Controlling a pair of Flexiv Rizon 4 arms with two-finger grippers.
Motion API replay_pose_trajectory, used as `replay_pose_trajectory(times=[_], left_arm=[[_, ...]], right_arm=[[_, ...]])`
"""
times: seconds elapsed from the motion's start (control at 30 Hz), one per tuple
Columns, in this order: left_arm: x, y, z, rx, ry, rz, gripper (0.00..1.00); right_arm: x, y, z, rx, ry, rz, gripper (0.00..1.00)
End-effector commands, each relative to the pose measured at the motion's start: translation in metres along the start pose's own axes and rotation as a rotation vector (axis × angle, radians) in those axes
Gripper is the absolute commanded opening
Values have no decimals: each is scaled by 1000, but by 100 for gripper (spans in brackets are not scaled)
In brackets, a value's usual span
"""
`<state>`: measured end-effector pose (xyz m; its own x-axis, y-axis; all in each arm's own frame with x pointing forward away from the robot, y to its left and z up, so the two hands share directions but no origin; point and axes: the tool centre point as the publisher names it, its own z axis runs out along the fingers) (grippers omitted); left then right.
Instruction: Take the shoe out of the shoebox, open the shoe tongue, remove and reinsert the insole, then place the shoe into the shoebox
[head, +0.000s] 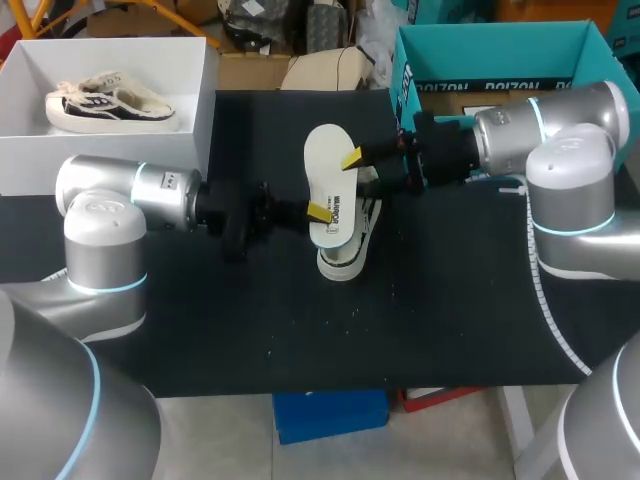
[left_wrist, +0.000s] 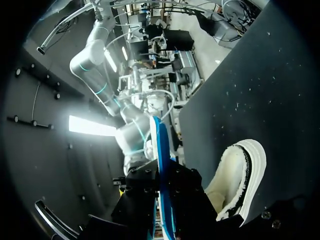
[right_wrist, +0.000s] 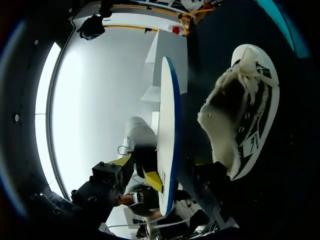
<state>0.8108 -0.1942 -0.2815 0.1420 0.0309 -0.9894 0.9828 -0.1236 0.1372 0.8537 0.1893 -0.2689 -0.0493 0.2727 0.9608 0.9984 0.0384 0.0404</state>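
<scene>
Over table centre | left pincer, right pincer pinching insole | shoe half-hidden beneath

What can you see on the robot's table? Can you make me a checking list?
Surface: black mat, with a few pale specks on it.
Job's things: insole held up over the shoe, which sits on the mat; white shoebox at the back left holds a second shoe.
Clutter: teal box at the back right.
Grippers: left gripper and right gripper are each shut on the insole, from opposite sides.
Cables: pale ribbed hose beside the right arm's base.
Surroundings: nothing seen reaching over the table.
</scene>
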Motion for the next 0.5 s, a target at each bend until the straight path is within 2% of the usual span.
replay_pose_trajectory(times=[0.03,0.07,0.1,0.23,0.33,0.5], left_arm=[[0,-1,1,-5,3,3,0],[0,-1,1,-5,3,3,0],[0,-1,1,-5,3,3,0],[0,-1,1,-5,3,3,0],[0,-1,1,-5,3,3,0],[0,-1,1,-5,3,3,0]], right_arm=[[-7,-4,17,-21,7,2,67],[-8,-4,19,-22,8,3,66],[-8,-4,20,-26,11,3,62],[-10,-1,24,-46,11,0,65],[-10,2,24,-56,11,-3,63],[-13,8,22,-65,9,-6,55]])
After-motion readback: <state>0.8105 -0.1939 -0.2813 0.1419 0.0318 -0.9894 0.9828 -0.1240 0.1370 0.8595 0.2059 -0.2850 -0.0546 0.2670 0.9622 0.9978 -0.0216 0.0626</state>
